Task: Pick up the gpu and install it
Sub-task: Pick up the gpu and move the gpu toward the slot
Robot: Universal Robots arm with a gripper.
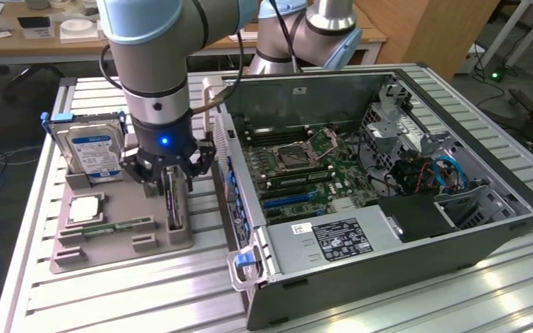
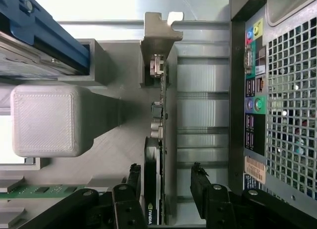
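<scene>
Slatted metal table [image 1: 137, 298], grey holder tray [image 1: 119, 253] just beside open PC case [image 1: 415, 257]. Gpu [image 2: 152, 184] parked on edge in its slot, probably to leave top edge up for grabbing. Gripper [image 2: 166, 174] straddling it, jaws spread wide either side, nothing clamped yet.

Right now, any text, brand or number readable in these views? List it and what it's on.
Little text reads clearly.
gpu: small logo mark, "NVIDIA" legible.
hard drive blue label: print too small.
power supply black label: too small.
computer case rear sticker: blurred.
</scene>
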